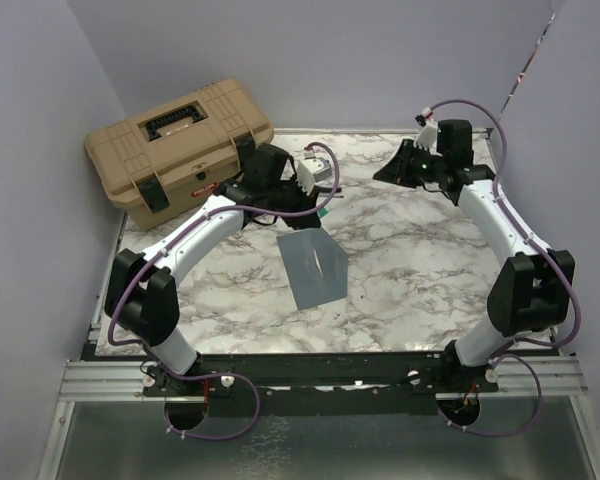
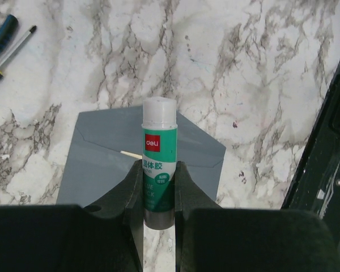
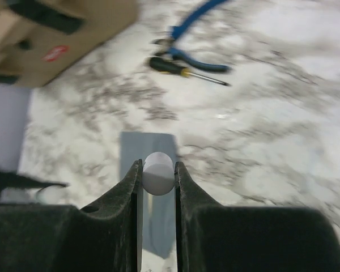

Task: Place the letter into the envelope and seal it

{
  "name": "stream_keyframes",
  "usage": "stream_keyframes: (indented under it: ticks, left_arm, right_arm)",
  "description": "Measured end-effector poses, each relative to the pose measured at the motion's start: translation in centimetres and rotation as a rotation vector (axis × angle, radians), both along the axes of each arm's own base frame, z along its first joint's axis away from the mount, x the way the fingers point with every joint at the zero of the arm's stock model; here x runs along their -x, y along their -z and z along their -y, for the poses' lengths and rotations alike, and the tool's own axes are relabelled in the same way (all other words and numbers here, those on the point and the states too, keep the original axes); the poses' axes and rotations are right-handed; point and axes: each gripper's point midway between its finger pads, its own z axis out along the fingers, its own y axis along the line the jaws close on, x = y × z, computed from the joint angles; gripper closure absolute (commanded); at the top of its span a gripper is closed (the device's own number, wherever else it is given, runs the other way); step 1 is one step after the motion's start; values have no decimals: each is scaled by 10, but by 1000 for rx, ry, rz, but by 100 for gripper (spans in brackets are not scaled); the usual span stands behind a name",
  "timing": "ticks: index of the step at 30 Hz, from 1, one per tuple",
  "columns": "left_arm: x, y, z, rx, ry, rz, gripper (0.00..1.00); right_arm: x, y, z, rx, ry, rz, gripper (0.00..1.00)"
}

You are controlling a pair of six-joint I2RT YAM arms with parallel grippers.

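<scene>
Envelope (image 1: 313,265) | left jaws grip glue stick (image 2: 158,161) | right jaws grip round white piece (image 3: 158,173) | toolbox (image 1: 180,140), screwdriver (image 3: 187,71) beyond

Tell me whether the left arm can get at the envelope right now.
Probably yes. The envelope lies flat on the table close to the left pincer, nothing between. That pincer is shut on the glue stick, so it could touch, not grasp.

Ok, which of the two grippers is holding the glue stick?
The left gripper, shut on the green glue stick; the right gripper pinches only a small pale round piece.
</scene>
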Motion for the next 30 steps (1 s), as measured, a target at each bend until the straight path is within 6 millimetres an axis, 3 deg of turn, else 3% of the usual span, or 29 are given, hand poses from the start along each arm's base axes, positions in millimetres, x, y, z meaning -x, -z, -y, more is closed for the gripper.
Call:
stream_keyframes:
  ticks: [3, 8, 13, 19, 30]
  left_arm:
    - [-10, -7, 3, 24, -40, 25, 100]
    - [-24, -27, 6, 89, -116, 88, 100]
    - [-34, -45, 11, 149, -155, 125, 100]
    - [-37, -51, 14, 180, -172, 127, 100]
    - [-39, -56, 17, 206, -182, 127, 100]
  right_arm:
    - [-14, 39, 31, 140, 192, -87, 99]
    - [-6, 97, 77, 350, 400, -221, 100]
    - [-2, 134, 97, 500, 494, -300, 99]
    - [4, 164, 93, 580, 493, -359, 100]
    - [23, 211, 43, 677, 353, -408, 95]
